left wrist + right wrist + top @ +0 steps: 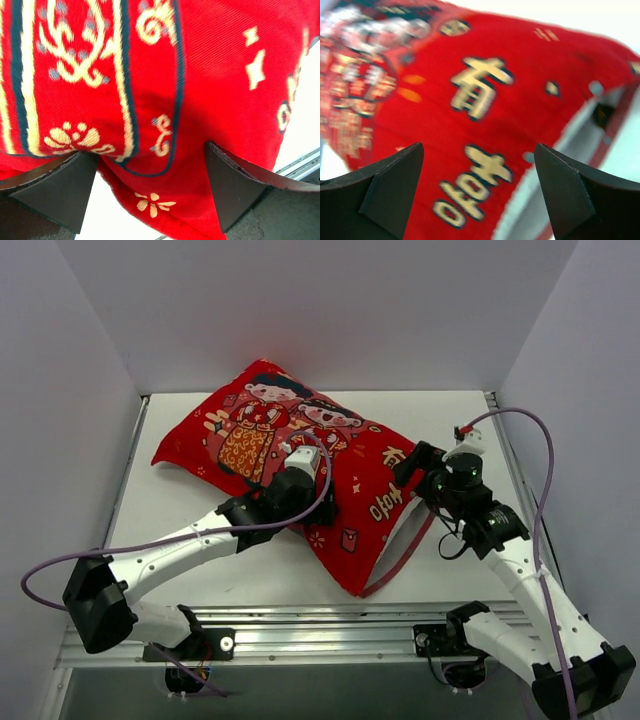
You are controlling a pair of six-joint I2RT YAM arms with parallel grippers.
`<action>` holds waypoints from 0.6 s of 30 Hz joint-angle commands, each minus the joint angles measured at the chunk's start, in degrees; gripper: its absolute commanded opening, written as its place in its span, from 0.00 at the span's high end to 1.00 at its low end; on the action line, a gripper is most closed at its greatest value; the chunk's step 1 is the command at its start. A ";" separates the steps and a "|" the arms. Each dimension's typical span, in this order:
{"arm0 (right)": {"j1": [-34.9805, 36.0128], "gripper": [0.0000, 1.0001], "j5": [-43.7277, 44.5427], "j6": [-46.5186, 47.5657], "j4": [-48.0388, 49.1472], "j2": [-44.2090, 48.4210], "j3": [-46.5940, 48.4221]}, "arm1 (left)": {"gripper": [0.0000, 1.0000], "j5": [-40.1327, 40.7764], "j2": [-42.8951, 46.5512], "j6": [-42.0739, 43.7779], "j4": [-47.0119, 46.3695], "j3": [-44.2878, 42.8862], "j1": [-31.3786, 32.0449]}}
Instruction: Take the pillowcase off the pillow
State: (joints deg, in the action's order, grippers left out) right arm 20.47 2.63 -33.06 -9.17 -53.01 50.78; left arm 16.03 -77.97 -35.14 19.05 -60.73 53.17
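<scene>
Both pairs of jaws stood spread. The pillowcase point(250, 430) lay stuffed on the desk point(170, 500). The left jaws pressed into its middle, red fabric bulging between them; the right jaws hung near its open end.

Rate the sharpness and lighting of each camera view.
Top external view: evenly lit, sharp, the pillowcase casting only soft shadow. Left wrist view: weave crisp at centre, print softer toward the right edge. Right wrist view: print smeared, worst at left; the fingers of the right hand look sharper.
</scene>
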 commanded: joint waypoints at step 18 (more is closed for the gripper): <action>-0.26 0.53 -14.85 -1.22 13.05 -18.00 3.87 | 0.06 1.29 12.76 8.59 7.41 -2.02 3.61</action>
State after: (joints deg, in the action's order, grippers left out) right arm 18.59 -9.17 -34.20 -0.25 -71.24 49.04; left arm 18.87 -64.58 -30.04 27.14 -61.36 56.03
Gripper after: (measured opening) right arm 0.492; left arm 0.941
